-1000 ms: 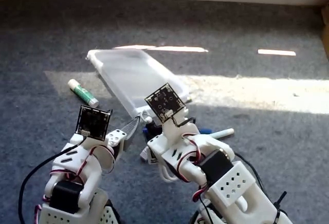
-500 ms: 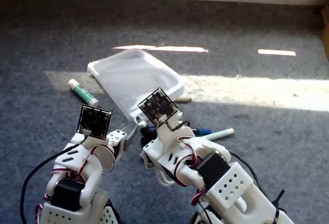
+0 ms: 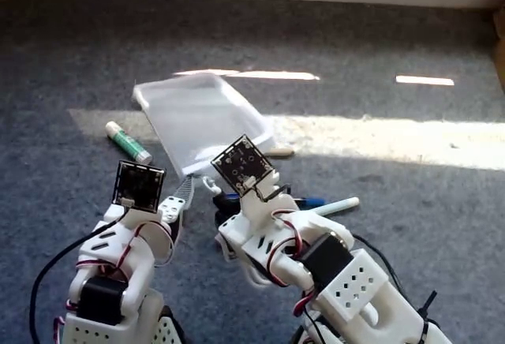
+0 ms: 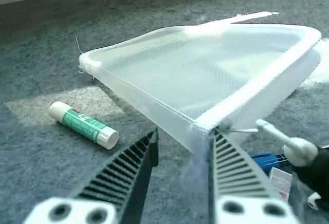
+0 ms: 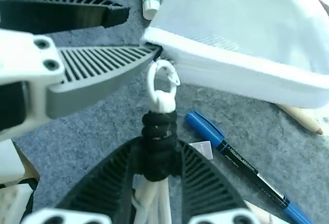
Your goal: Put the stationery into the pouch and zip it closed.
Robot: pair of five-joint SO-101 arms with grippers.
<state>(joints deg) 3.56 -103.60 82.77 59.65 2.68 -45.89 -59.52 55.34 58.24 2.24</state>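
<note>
We have the right gripper [image 5: 159,149] clamped on the zipper pull [image 5: 162,85] of the pouch [image 3: 197,111]. Our left gripper [image 4: 183,134] is spread open at the pouch's near corner, one finger touching its rim. The pouch sits on the carpet [image 3: 410,36] ahead of both arms, with the glue stick [image 3: 128,142] beside it and the blue pen [image 5: 231,162] near the right gripper.

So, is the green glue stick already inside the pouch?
No, the glue stick lies on the carpet outside the pouch, apart from its edge.
</note>
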